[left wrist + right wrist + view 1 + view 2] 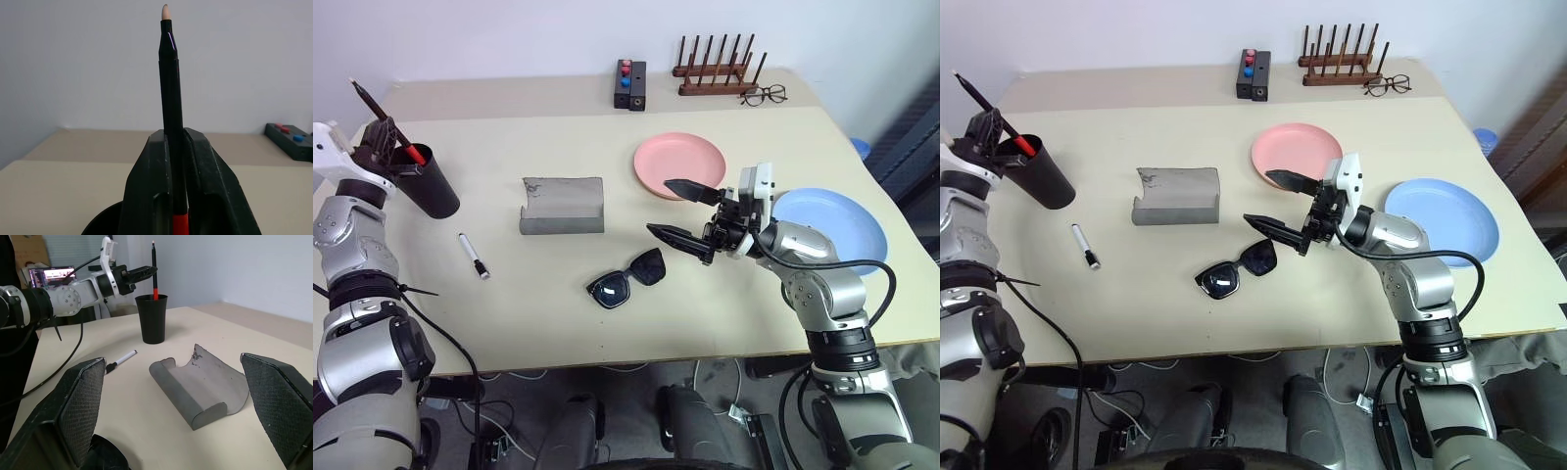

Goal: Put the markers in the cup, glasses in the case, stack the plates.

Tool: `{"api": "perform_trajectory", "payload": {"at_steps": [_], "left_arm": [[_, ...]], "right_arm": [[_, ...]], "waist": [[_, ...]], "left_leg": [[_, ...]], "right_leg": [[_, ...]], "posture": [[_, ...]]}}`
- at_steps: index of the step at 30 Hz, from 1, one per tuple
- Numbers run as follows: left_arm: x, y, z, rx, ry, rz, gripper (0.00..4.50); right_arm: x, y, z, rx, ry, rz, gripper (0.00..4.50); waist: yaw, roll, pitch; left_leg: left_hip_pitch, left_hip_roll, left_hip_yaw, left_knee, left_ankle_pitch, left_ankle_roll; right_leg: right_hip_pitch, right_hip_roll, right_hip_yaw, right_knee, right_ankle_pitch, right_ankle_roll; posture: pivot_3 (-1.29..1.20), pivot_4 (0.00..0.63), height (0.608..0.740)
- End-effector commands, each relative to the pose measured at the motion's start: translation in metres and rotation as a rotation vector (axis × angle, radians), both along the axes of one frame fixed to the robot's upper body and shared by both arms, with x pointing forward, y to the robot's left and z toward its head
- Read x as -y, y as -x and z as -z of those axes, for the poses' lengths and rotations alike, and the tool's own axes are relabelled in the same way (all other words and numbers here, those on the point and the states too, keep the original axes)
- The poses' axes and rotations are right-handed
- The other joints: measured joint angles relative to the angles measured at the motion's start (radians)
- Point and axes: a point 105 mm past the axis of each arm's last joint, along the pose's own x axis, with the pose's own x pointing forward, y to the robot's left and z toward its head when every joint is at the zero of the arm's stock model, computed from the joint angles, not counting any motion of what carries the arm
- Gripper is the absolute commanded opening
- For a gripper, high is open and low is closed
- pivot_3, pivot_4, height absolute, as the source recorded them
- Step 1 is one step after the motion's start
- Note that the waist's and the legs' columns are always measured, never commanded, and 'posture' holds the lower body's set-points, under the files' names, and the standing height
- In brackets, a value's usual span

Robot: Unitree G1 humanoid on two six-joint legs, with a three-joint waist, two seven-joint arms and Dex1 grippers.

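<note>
Pinching a black-and-red marker upright over the cup, the left gripper held something light, stiff and slick, best gripped mid-barrel, while the white marker lay on the table and the right gripper gaped empty.

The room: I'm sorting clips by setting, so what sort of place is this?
Probably a robotics lab or test room: staged props on a plain beige table by a bare white wall, with a lit monitor behind.
</note>
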Motion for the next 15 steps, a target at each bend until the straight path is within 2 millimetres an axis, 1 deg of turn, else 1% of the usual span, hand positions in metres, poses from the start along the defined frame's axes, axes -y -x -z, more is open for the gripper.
{"api": "perform_trajectory", "payload": {"at_steps": [1,3,6,8,10,13,14,15], "left_arm": [[-0.004,0.006,-0.015,0.021,-0.097,-0.042,2.0],[-0.001,0.004,-0.016,0.013,-0.109,-0.033,3.1],[0.009,0.002,-0.021,-0.002,-0.102,0.031,4.48],[0.02,0.001,-0.026,-0.031,-0.087,0.102,4.48],[0.029,0.001,-0.027,-0.093,-0.011,0.155,4.48],[0.056,0.01,-0.04,-0.134,-0.008,0.244,4.48],[0.064,0.011,-0.043,-0.181,0.005,0.24,4.48],[0.074,0.012,-0.042,-0.25,0.013,0.245,4.48]], "right_arm": [[0.002,0.004,-0.012,0.054,-0.006,0.003,4.5],[0.003,0.004,-0.012,0.053,-0.007,0.005,4.5],[0.002,0.003,-0.01,0.051,-0.008,0.006,4.5],[0.002,0.003,-0.01,0.05,-0.011,0.006,4.5],[0.002,0.003,-0.01,0.051,-0.01,0.005,4.5],[0.003,0.002,-0.01,0.05,-0.008,0.003,4.5],[0.004,0.001,-0.01,0.05,-0.008,0.003,4.5],[0.004,0.0,-0.01,0.05,-0.009,0.004,4.5]], "waist": [[0.0,0.0,0.0],[0.001,0.0,0.0],[0.001,0.0,0.0],[0.0,0.0,0.0],[0.0,0.0,0.0],[-0.002,0.0,0.0],[-0.002,0.0,0.0],[-0.002,0.0,0.0]], "left_leg": [[0.0,0.0,0.0,0.0,0.0,0.0],[0.0,0.0,0.0,0.0,0.0,0.0],[0.0,0.0,0.0,0.0,0.0,0.0],[0.0,0.0,0.0,0.0,0.0,0.0],[0.0,0.0,0.0,0.0,0.0,0.0],[0.0,0.0,-0.001,0.0,-0.001,0.001],[0.0,0.0,-0.001,0.0,-0.001,0.001],[0.0,0.0,-0.001,0.0,-0.001,0.001]], "right_leg": [[0.0,0.0,0.0,0.0,0.0,0.0],[0.0,0.0,0.0,0.0,0.0,0.0],[0.0,0.0,0.0,0.0,0.0,0.0],[0.0,0.0,0.0,0.0,0.0,0.0],[0.0,0.0,0.0,0.0,0.0,0.0],[0.0,0.0,0.001,0.0,0.0,0.0],[0.0,0.0,0.001,0.0,0.0,0.0],[0.0,0.0,0.001,0.0,0.0,0.0]], "posture": [[0.0,0.15,0.74],[0.0,0.15,0.74],[0.0,0.15,0.74],[0.0,0.15,0.74],[0.0,0.15,0.74],[0.0,0.15,0.74],[0.0,0.15,0.74],[0.0,0.15,0.74]]}}
